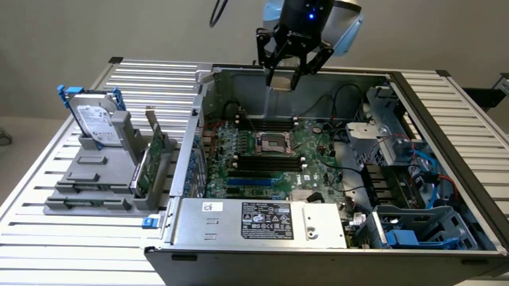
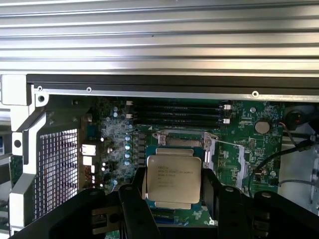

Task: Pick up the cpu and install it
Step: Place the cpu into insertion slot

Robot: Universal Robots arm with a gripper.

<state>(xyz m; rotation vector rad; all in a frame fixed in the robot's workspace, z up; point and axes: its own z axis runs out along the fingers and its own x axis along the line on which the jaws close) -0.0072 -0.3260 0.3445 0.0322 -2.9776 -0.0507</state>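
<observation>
Above slatted table (image 1: 47,250) and open case (image 1: 318,265), hung well over socket (image 1: 276,143). Pinched cpu (image 2: 173,177) with claw (image 1: 284,80), held flat between fingers (image 2: 134,199), metal top facing wrist camera.

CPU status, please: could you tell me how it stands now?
Gripper shut on cpu. Cpu aloft over motherboard, not in socket. Nothing seen in the way.

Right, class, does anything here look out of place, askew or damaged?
Nothing looks damaged or spilled. The one part out of place is the cpu: the gripper holds it in the air above the open case, while the motherboard socket looks empty.
</observation>
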